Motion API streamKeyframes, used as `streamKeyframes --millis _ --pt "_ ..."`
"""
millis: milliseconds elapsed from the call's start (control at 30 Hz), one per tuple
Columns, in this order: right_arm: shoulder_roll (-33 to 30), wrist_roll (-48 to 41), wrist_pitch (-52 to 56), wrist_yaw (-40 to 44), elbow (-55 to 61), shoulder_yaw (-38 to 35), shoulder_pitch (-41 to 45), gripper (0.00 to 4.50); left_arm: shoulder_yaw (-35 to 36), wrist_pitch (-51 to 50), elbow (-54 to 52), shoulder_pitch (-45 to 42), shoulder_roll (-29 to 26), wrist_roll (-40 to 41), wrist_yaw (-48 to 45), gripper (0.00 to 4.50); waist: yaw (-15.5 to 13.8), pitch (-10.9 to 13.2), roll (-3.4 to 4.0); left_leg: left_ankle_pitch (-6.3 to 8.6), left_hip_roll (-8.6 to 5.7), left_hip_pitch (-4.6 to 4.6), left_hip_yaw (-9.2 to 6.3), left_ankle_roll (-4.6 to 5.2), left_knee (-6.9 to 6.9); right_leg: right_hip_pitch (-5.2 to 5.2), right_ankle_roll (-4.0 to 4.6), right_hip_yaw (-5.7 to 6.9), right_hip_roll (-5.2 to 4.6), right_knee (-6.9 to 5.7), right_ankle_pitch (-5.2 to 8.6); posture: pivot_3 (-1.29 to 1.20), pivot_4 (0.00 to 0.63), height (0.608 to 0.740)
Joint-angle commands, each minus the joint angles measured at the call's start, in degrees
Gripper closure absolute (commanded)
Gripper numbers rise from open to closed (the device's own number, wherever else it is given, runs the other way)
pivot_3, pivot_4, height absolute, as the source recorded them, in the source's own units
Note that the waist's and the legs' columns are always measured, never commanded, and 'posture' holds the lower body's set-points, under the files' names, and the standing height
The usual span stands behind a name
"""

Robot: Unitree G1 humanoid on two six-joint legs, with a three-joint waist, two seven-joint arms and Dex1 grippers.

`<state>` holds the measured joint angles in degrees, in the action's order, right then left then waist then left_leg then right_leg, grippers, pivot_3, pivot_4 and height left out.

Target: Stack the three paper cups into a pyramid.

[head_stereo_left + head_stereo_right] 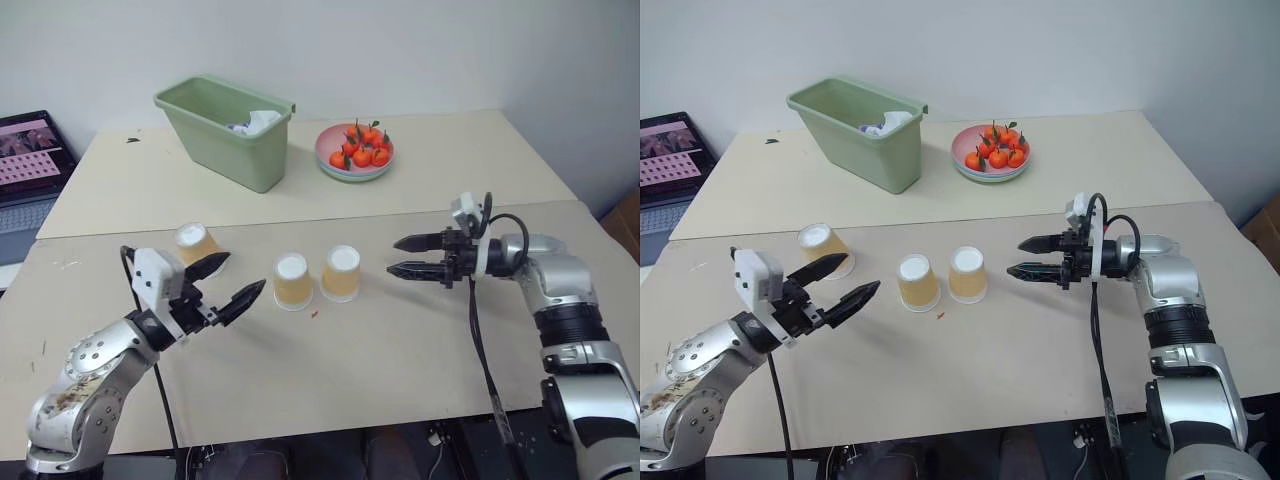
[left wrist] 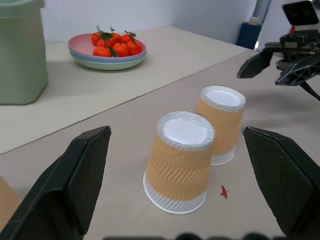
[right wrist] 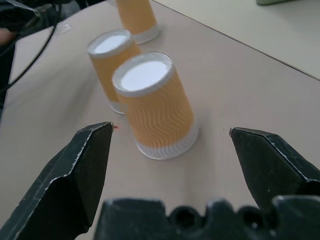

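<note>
While two paper cups stand upside down between them, left gripper and right gripper gape empty; third cup just behind the left one.

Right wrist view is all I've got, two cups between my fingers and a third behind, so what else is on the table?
Observer: A green bin stands at the far side, with a pink plate of oranges to its right.
Operator: Is the left gripper holding that third cup?
Observer: No. The left gripper is open and empty; the third cup stands upside down just beyond it.
Operator: Anything stacked yet?
Observer: No. The middle cup and right cup stand side by side on the table.
</note>
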<state>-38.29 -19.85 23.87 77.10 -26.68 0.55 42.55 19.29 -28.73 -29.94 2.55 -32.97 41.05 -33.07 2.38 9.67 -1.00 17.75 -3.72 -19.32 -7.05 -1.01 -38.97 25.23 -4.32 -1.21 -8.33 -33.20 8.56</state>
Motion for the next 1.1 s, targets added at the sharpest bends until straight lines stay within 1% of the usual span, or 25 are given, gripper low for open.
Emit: streamKeyframes --millis 33,100,167,200,267,300,333,367,400,433,533,633,767,900,1100 --pt "-1.55 1.32 -5.59 -4.48 -1.67 -3.83 0.58 0.1 4.57 -0.06 0.27 1.62 0.42 2.48 1.13 0.0 -0.07 0.0 0.0 0.0 0.0 0.0 0.0 0.0 0.0 0.0 0.0 0.0 0.0 0.0 0.0 0.0 0.15 0.727" --pt "-0.93 1.82 -6.16 -6.52 -2.52 -4.19 0.87 0.1 4.9 0.06 0.31 2.52 0.32 2.36 1.03 0.0 -0.03 0.0 0.0 0.0 0.0 0.0 0.01 0.0 0.0 -0.01 0.0 0.0 0.0 0.01 0.0 0.0 0.15 0.727" --pt "-0.21 1.53 -6.95 -6.98 -0.88 -4.13 0.0 0.61 4.6 0.3 0.09 3.01 0.27 2.15 0.98 0.0 -0.07 0.0 -0.01 0.0 0.0 0.0 0.02 0.0 0.0 -0.01 0.0 0.0 0.0 0.01 0.0 0.0 0.15 0.727" --pt "0.0 0.12 -6.14 -5.6 1.25 -4.12 -1.06 0.68 4.33 0.32 -0.11 3.08 0.29 2.13 1.03 0.0 -0.06 0.0 -0.01 0.0 0.01 0.0 0.02 0.0 0.0 -0.01 0.0 0.0 0.0 0.0 0.0 0.0 0.15 0.727" --pt "0.75 -1.2 -5.09 -4.77 3.8 -3.82 -2.28 1.37 3.53 0.09 -0.58 2.92 0.21 2.21 0.92 0.0 -0.11 0.0 -0.01 0.0 0.01 0.01 0.02 0.0 0.0 -0.01 0.0 0.0 0.0 -0.01 0.0 0.0 0.15 0.727" --pt "1.44 -1.02 -5.06 -5.27 4.11 -3.39 -2.59 1.87 2.57 -0.13 -1.19 2.83 -0.04 2.09 0.55 0.0 -0.06 0.0 0.0 0.0 0.01 0.0 0.02 0.0 0.0 -0.02 0.0 0.0 0.0 0.0 0.0 0.0 0.15 0.727" --pt "2.02 -0.79 -5.12 -5.36 4.32 -2.95 -2.93 2.13 1.53 -0.23 -1.78 2.81 -0.47 1.65 0.06 0.0 -0.03 0.0 0.0 0.0 0.01 0.0 0.02 0.0 -0.01 -0.03 0.0 -0.01 0.0 0.0 0.0 0.0 0.15 0.727" --pt "2.53 -0.38 -5.42 -5.13 4.38 -2.37 -3.35 2.59 0.35 -0.24 -2.39 2.8 -0.98 1.14 -0.59 0.0 -0.04 0.0 0.0 0.0 0.01 0.01 0.03 0.0 -0.01 -0.03 0.0 -0.02 0.0 0.0 0.0 0.0 0.15 0.727" --pt "2.96 -0.22 -5.39 -4.9 4.44 -2.0 -3.6 2.76 -0.5 -0.28 -2.82 2.78 -1.44 0.88 -1.1 0.0 -0.06 0.0 0.0 0.0 0.0 0.0 0.03 0.0 -0.02 -0.03 0.0 -0.02 0.0 0.0 0.0 0.0 0.15 0.727" --pt "3.38 -0.22 -4.84 -4.6 4.56 -1.49 -3.8 3.2 -1.45 -0.49 -3.46 2.73 -2.0 0.79 -1.61 0.0 -0.08 0.0 0.0 0.0 0.0 0.01 0.03 0.0 -0.01 -0.03 0.0 -0.02 0.0 0.0 0.0 0.0 0.15 0.727" --pt "4.4 1.82 -4.37 -4.43 4.19 1.74 -4.27 4.18 -4.37 -0.89 -5.59 2.12 -4.24 0.38 -3.69 0.0 -0.09 0.0 0.0 0.0 0.01 0.01 0.03 0.0 -0.01 -0.03 0.0 -0.02 0.0 0.0 0.0 0.0 0.15 0.727" --pt "5.35 3.7 -6.3 -3.66 3.73 4.61 -4.46 4.18 -6.09 -1.04 -5.93 0.42 -5.5 0.33 -4.57 0.0 -0.03 0.0 0.0 0.0 0.0 0.01 0.03 0.0 -0.01 -0.03 0.0 -0.02 0.0 0.0 0.0 0.0 0.15 0.727" --pt "6.88 4.61 -7.68 -3.72 1.18 5.54 -2.66 4.18 -6.82 -1.24 -5.13 -1.33 -5.95 0.44 -5.26 0.0 0.07 0.0 0.0 -0.01 0.0 0.02 0.03 -0.01 -0.01 -0.02 0.0 -0.03 0.01 -0.02 0.0 0.0 0.15 0.727" --pt "8.08 6.25 -10.93 -3.4 -3.71 5.79 0.28 4.18 -7.32 -0.93 -4.62 -1.9 -6.02 0.04 -6.11 0.0 0.1 0.0 0.0 -0.01 0.0 0.01 0.03 -0.02 -0.01 -0.01 0.0 -0.02 0.01 0.0 0.0 0.0 0.15 0.727" --pt "8.61 8.15 -15.86 -2.86 -14.0 4.98 6.76 4.18 -7.27 -0.7 -4.69 -1.5 -5.71 -0.78 -6.44 0.0 0.11 0.0 0.0 -0.02 0.0 0.02 0.03 -0.04 0.0 -0.01 0.0 -0.02 0.01 0.0 0.0 0.0 0.15 0.727"
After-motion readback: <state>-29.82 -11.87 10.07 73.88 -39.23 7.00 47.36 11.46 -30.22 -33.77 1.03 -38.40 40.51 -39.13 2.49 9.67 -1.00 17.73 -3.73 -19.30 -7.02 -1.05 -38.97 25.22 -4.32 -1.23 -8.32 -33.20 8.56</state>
